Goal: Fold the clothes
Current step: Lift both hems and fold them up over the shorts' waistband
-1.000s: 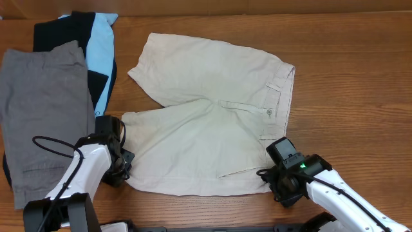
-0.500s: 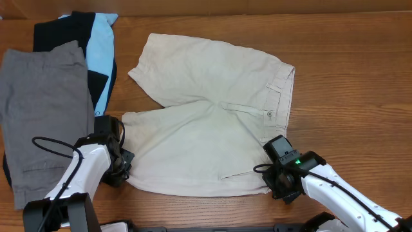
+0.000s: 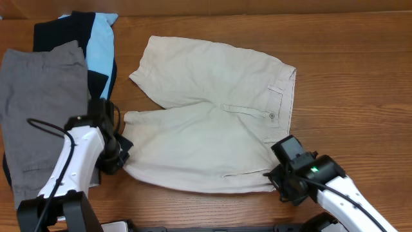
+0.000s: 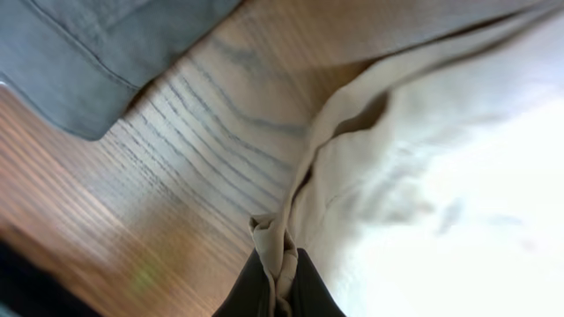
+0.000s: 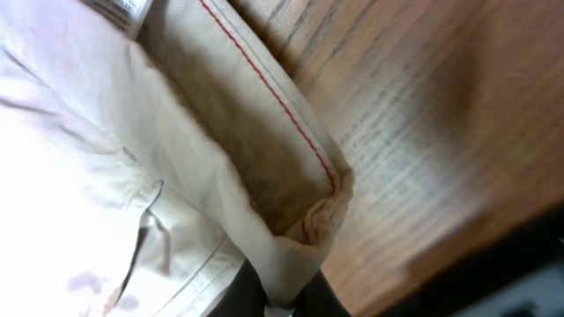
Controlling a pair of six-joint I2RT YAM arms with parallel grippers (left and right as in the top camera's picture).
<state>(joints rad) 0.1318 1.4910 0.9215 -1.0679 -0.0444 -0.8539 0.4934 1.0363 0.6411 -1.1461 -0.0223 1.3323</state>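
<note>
The clothes [image 3: 206, 122], pale beige shorts, lie spread on the table with the waistband to the right and both legs to the left. My left gripper [image 3: 121, 153] is shut on the near leg's hem corner. In the left wrist view a bunched fold of the clothes [image 4: 423, 176] is pinched between the dark fingers of the left gripper [image 4: 278, 286]. My right gripper [image 3: 277, 180] is shut on the near end of the waistband. The right wrist view shows the clothes [image 5: 132, 132] with red inner stitching, the corner squeezed in the right gripper [image 5: 284, 299].
Grey shorts [image 3: 42, 109] lie at the left, over a black and light-blue garment [image 3: 96, 45] at the back left. The grey shorts' corner [image 4: 115, 53] is close to my left gripper. Bare wooden table [image 3: 354, 77] lies to the right.
The right gripper has shut on the waistband corner. The left arm has risen and shifted back a little, pulling the near hem with it.
</note>
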